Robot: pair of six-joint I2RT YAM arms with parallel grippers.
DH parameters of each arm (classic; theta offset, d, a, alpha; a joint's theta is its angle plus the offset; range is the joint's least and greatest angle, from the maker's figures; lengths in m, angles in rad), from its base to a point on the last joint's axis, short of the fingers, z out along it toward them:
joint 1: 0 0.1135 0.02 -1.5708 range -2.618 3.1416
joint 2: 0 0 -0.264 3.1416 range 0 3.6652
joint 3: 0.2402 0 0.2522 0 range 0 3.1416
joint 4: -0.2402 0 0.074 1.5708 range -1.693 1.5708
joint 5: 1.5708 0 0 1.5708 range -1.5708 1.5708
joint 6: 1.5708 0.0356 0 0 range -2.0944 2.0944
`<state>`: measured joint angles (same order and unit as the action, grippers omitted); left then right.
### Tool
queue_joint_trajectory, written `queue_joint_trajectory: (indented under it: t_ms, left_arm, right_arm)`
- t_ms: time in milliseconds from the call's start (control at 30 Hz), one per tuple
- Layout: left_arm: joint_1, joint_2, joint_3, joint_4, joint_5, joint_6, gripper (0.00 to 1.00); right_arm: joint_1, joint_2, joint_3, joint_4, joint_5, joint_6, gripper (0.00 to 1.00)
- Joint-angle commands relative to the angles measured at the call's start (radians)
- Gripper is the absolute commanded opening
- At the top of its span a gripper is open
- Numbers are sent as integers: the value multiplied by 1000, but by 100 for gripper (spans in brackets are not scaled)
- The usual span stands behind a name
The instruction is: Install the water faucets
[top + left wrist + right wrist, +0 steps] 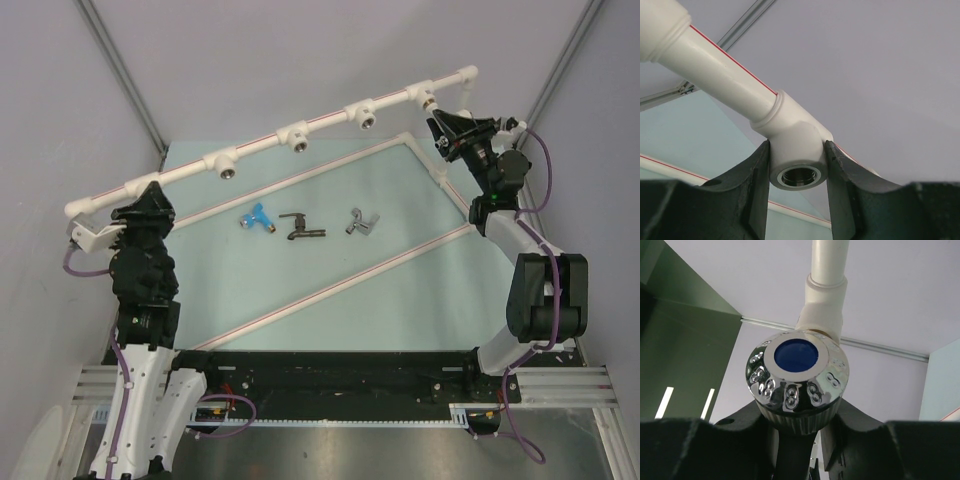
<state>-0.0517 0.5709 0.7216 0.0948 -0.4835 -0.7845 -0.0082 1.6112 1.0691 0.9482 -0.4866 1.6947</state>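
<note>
Three faucets lie on teal mat [400, 300]: blue faucet [258, 216], dark brown-black faucet [301, 228], silver-grey faucet [361, 222] nearest right gripper [797, 427], which pinches fourth's chrome blue-capped knob [796, 375] at far-right white tee [821, 307], axis straight ahead of its fingers; left gripper [797, 160] clamps leftmost white tee [790, 132].

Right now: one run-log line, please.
left claw gripping tee fitting | right claw gripping chrome knob | blue faucet, dark faucet, grey faucet on table

The white pipe [720, 73] has a red stripe. The shiny faucet knob [796, 371] has a blue middle. The blue faucet [258, 217] lies at nine o'clock of the dark faucet [300, 229].
</note>
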Motion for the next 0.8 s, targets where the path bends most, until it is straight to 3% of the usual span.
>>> queue_joint_trajectory:
  t_ms: [0,133,367,767]
  left_arm:
    - [-14,-8,-11,-58,26,64,1]
    - [-16,-11,-13,-58,25,64,1]
    - [-17,-16,-10,-64,19,65,1]
    - [-17,-20,-7,-73,19,67,1]
  right_arm:
    - [25,6,3,18,29,76,10]
    - [16,-8,0,18,25,65,22]
    - [-10,-36,-12,21,23,48,55]
    - [-27,-57,-23,40,2,20,83]
